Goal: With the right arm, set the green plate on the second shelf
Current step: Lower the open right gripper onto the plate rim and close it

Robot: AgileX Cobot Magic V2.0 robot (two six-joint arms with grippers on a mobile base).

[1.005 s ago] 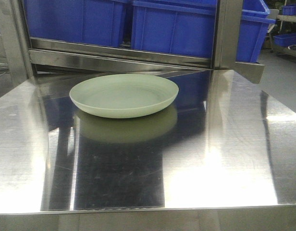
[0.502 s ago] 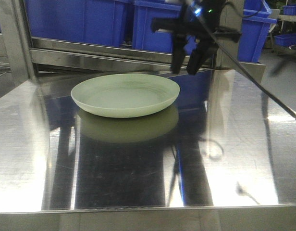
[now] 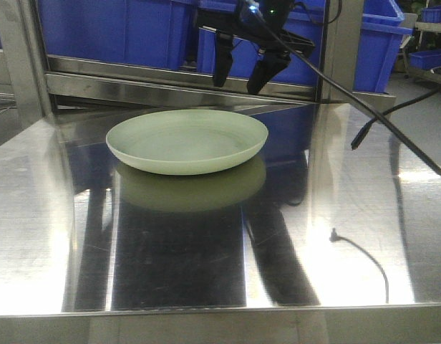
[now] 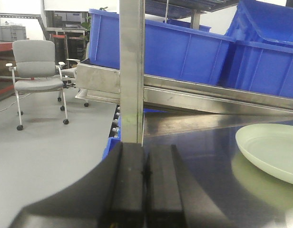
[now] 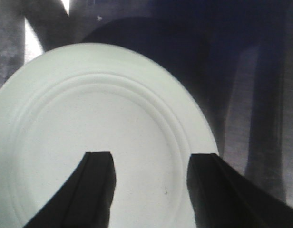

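The pale green plate [image 3: 186, 140] lies flat on the steel table [image 3: 335, 215], toward the back and left of middle. My right gripper [image 3: 239, 82] hangs open above the plate's far rim, fingers pointing down, holding nothing. From the right wrist the green plate [image 5: 89, 133] fills the view below the open right gripper [image 5: 151, 159]. The left gripper [image 4: 146, 161] is shut and empty, low at the table's left side, with the green plate [image 4: 272, 149] off to its right. The shelf rail [image 3: 177, 75] runs behind the plate.
Big blue bins [image 3: 278, 43] sit on the steel shelf behind the table. An upright steel post [image 4: 132, 71] stands just ahead of the left gripper. A black cable [image 3: 378, 107] trails from the right arm over the table's right side. A grey office chair [image 4: 39, 78] stands far left.
The right gripper came into view from the upper right and has moved left and down, from beside the plate's right rim to above its far rim. The plate has not moved.
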